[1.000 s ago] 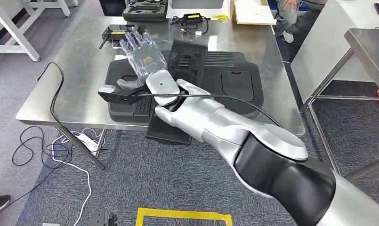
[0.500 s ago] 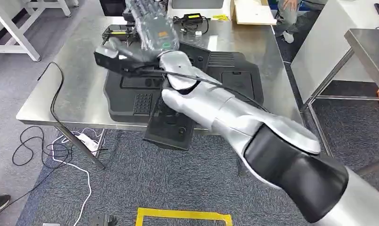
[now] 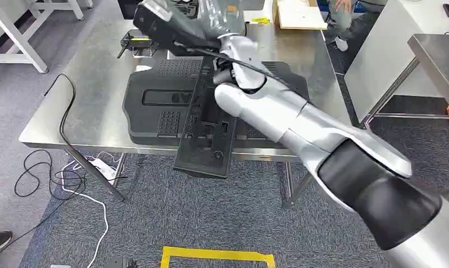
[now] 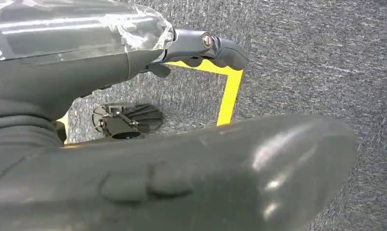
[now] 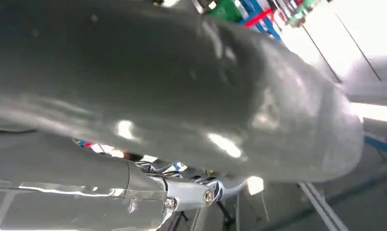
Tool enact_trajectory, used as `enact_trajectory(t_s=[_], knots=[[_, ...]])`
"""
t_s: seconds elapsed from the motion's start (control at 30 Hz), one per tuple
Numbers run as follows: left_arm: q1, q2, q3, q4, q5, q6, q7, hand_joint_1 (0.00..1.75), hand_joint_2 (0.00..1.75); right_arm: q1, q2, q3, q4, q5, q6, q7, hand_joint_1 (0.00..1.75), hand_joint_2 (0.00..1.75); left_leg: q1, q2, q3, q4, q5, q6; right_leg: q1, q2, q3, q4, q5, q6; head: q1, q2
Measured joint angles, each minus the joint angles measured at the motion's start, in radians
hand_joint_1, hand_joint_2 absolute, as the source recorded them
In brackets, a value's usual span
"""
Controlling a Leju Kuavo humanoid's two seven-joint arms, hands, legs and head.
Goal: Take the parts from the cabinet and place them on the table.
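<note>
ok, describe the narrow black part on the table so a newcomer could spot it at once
Find the steel table in the head view. A wide black moulded panel lies flat on it; across that lies the narrow black part, long and slim. Unlike the panel, it runs front to back and sticks out over the table's near edge.

My right arm (image 3: 300, 125) reaches forward, right hand (image 3: 219, 14) raised at the frame's top edge (finger state unclear).

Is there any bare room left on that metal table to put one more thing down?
Yes. The steel table is bare on its left side, between its left edge and the big black tray, and in a strip to the tray's right. It is crowded at the far edge with cables and a case, and in the middle, where a long black part overhangs the front.
</note>
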Motion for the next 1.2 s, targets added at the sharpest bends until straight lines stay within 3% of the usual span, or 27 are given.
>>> enact_trajectory(t_s=[0.03,0.27,0.3,0.4,0.5,0.63,0.8,0.83,1.2], knots=[[0.000,0.000,0.000,0.000,0.003,0.000,0.000,0.00,0.00,0.003,-0.023,-0.006,-0.039,0.011,0.000,0.003,0.00,1.75,0.000,0.000,0.000,0.000,0.000,0.000,0.000,0.000,0.000,0.000,0.000,0.000,0.001,0.000],[0.007,0.001,0.000,0.000,0.019,0.010,-0.011,0.00,0.00,0.057,-0.158,-0.067,-0.308,0.186,-0.004,0.026,0.00,1.75,0.000,0.000,0.001,0.000,0.000,0.000,0.000,0.000,0.001,-0.001,0.000,0.000,0.001,0.000],[0.007,0.001,0.000,0.000,0.023,0.016,-0.016,0.00,1.75,0.081,-0.177,-0.081,-0.358,0.223,-0.005,0.026,0.00,1.75,0.000,0.000,0.001,0.000,0.000,0.000,0.000,0.000,0.001,-0.001,0.000,0.000,0.000,0.000],[0.009,0.001,0.000,0.000,0.032,0.031,-0.026,0.00,1.75,0.155,-0.218,-0.119,-0.484,0.321,-0.007,0.019,0.00,1.75,0.000,0.000,0.002,0.000,0.000,0.000,0.000,0.000,0.002,-0.001,0.000,0.000,0.000,0.000],[0.009,0.001,0.000,0.000,0.040,0.046,-0.038,0.00,1.75,0.252,-0.245,-0.164,-0.605,0.390,-0.009,-0.027,0.00,1.75,0.000,0.000,0.002,0.000,-0.001,0.000,0.000,0.000,0.002,-0.001,0.000,0.000,0.000,0.000],[0.009,0.001,0.000,0.000,0.046,0.053,-0.048,0.00,1.75,0.357,-0.261,-0.216,-0.731,0.407,-0.009,-0.057,0.00,1.75,0.000,0.000,0.002,0.000,-0.001,0.000,0.000,0.000,0.002,-0.001,0.000,0.000,0.000,0.000],[0.009,0.001,0.000,0.000,0.047,0.053,-0.050,0.00,1.75,0.402,-0.276,-0.253,-0.820,0.411,-0.009,-0.063,0.00,1.75,0.000,0.000,0.002,0.000,-0.001,0.000,0.000,0.001,0.002,-0.001,0.000,0.000,0.000,0.000],[0.009,0.001,0.000,0.000,0.047,0.053,-0.050,0.00,0.00,0.406,-0.280,-0.259,-0.833,0.411,-0.009,-0.063,0.00,1.75,0.000,0.000,0.002,0.000,-0.001,0.000,0.000,0.001,0.002,-0.001,0.000,0.000,0.001,0.000],[0.016,0.001,0.004,0.000,0.077,0.072,-0.064,0.00,0.00,0.565,-0.284,-0.312,-0.952,0.413,-0.008,-0.141,0.00,1.75,0.000,0.000,0.002,0.000,-0.002,0.000,0.000,0.000,0.003,-0.001,-0.001,0.000,0.000,0.000]])
